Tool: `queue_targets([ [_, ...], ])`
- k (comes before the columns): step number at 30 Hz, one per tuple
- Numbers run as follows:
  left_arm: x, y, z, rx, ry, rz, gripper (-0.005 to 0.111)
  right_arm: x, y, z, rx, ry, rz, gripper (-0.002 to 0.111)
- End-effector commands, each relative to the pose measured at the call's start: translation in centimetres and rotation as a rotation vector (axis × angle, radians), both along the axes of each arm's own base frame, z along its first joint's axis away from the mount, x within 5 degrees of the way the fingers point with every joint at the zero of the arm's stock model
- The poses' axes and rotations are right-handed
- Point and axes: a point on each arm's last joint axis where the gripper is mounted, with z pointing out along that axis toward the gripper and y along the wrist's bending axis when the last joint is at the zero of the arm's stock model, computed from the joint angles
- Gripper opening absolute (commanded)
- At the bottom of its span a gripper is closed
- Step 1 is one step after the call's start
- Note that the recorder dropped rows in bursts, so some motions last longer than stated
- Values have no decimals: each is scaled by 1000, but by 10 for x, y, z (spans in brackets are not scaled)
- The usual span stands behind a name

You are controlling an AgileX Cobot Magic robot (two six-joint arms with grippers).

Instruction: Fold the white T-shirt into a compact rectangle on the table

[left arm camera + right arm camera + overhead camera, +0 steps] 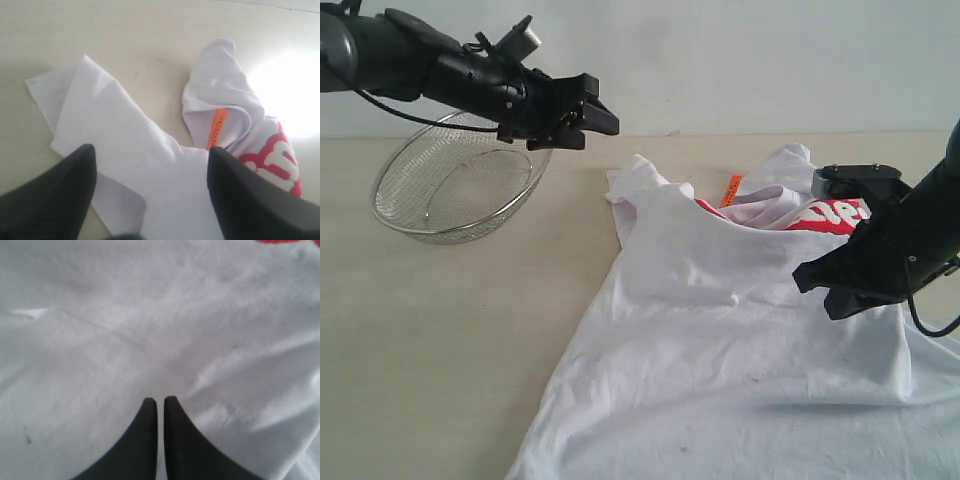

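Observation:
The white T-shirt (720, 330) lies spread over the table (440, 330). Its upper part is bunched, showing red-and-white lettering (832, 214) and an orange neck tag (731, 189). My left gripper (592, 125) hangs in the air above the table, just left of the shirt's near sleeve (635, 183), and is open and empty. In the left wrist view this open gripper (150, 152) looks down on the sleeve (100, 110), the tag (217, 127) and the lettering (272, 160). My right gripper (812, 285) hovers low over the shirt's right side, and is shut (160, 401) over plain white cloth (150, 315).
A round wire-mesh basket (450, 225) stands at the back left of the table, under and behind the left arm. Bare tabletop stretches to the left of the shirt and along the back edge near the wall.

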Motion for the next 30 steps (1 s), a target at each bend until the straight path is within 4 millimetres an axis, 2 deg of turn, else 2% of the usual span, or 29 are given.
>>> queue_targets([
  [1,-10,-11,10,-26,28,-84,60,2,0,1,-6,-20,7,0],
  [8,-24,-45,2,-30,80,-151,60,2,0,1,-10,-24,17,0],
  [11,-25,-55,-11,-27,109,-148,60,2,0,1,-10,-23,21,0],
  [17,-21,-60,-48,-87,221,-104,60,2,0,1,-11,-22,29,0],
  [20,-19,-60,-60,-92,240,-89,60,1,1,1,-10,-19,30,0],
  [30,-10,-39,-64,-99,247,-40,60,0,1,1,-10,-11,36,0],
])
